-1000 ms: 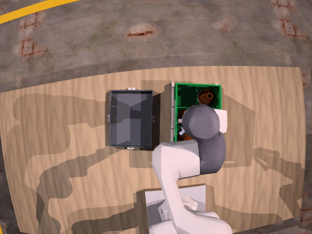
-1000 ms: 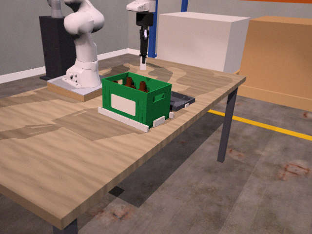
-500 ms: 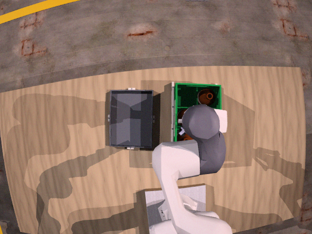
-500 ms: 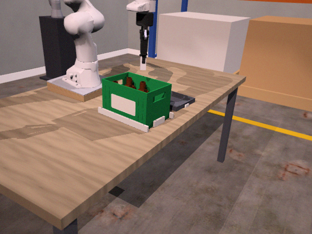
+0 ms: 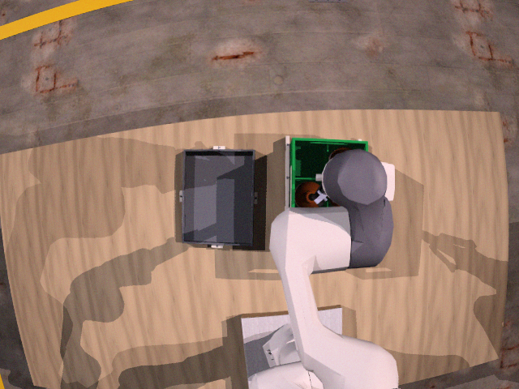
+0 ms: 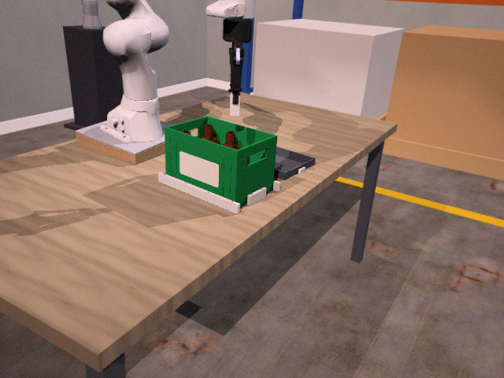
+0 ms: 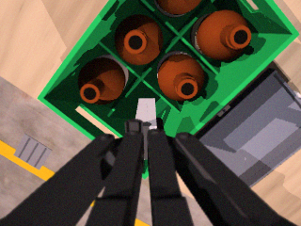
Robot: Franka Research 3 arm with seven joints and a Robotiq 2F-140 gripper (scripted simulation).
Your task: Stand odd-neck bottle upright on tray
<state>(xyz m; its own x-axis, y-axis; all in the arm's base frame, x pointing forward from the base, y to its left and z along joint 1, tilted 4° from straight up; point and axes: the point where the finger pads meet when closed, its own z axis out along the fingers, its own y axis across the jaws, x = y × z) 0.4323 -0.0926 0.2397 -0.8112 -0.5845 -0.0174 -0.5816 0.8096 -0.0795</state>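
A green crate [image 6: 221, 161] stands on the wooden table and holds brown bottles in its cells. The wrist view shows several of them from above: one at the left [image 7: 101, 83], one at the upper middle [image 7: 137, 43], one at the middle [image 7: 183, 79], one at the upper right [image 7: 227, 37] and one cut off at the top edge [image 7: 178, 4]. My gripper [image 7: 147, 111] [image 6: 234, 105] is shut with nothing between the fingers. It hangs well above the crate. The dark grey tray [image 5: 218, 196] lies beside the crate and holds nothing.
White stop blocks [image 6: 199, 193] line the crate's base. The robot's base [image 6: 132, 122] stands on a plinth behind the crate. The arm hides most of the crate in the overhead view. A white box and a tan box stand on the floor beyond the table.
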